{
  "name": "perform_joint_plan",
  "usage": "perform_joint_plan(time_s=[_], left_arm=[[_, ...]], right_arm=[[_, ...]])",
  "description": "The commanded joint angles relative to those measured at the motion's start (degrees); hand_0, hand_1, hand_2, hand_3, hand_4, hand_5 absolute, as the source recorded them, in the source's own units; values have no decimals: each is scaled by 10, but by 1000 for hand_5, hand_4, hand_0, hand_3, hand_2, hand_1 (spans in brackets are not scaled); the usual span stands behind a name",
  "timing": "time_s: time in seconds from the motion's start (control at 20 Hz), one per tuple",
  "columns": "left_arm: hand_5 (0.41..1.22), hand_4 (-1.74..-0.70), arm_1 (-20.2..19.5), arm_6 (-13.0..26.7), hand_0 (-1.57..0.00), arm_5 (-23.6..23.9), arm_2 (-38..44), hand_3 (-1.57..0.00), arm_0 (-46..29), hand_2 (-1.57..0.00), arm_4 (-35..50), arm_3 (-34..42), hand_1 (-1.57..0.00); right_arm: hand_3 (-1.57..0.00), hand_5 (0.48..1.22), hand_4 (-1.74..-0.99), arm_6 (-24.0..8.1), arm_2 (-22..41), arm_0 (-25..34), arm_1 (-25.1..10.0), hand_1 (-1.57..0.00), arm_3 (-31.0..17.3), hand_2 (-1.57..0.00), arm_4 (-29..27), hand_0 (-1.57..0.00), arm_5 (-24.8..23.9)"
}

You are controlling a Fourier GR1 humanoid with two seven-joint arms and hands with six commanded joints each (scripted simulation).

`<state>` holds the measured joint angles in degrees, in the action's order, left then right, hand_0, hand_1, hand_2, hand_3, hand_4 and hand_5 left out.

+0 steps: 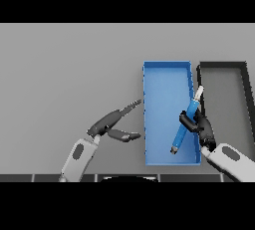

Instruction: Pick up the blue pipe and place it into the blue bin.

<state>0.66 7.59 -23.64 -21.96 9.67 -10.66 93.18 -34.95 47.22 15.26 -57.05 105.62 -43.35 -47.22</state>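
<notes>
- Light is even and flat, moderately bright, across the grey table (60, 74); no lamp or single source shows.
- No glare or bright spots on the table.
- The blue bin (167, 65) shows a slightly darker tone along its inner walls; its floor is evenly lit.
- Right of the bin, the dark tray (222, 64) has a black rim that reads as flat, without shine.
- Shadows under things left of the bin are faint or cannot be told.
- Straight edges stay straight toward the borders.
</notes>
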Motion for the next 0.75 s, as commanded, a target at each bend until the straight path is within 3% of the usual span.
perform_joint_plan(time_s=[0.0,0.3,0.7], left_arm=[[427,-885,-3,-11,1,-1,-1,1,-8,1,1,3,1],[429,-888,-5,-17,1,-1,-1,1,-15,1,1,4,1],[431,-885,-7,-21,1,1,-9,1,-26,1,-7,9,1]], right_arm=[[-34,817,-1056,0,22,21,-12,-58,-5,-58,-9,-63,0],[-8,682,-1030,1,64,59,-26,-14,-20,-14,-23,-16,-4],[-3,643,-1022,19,78,67,-21,-5,-23,-5,-32,-6,3]])
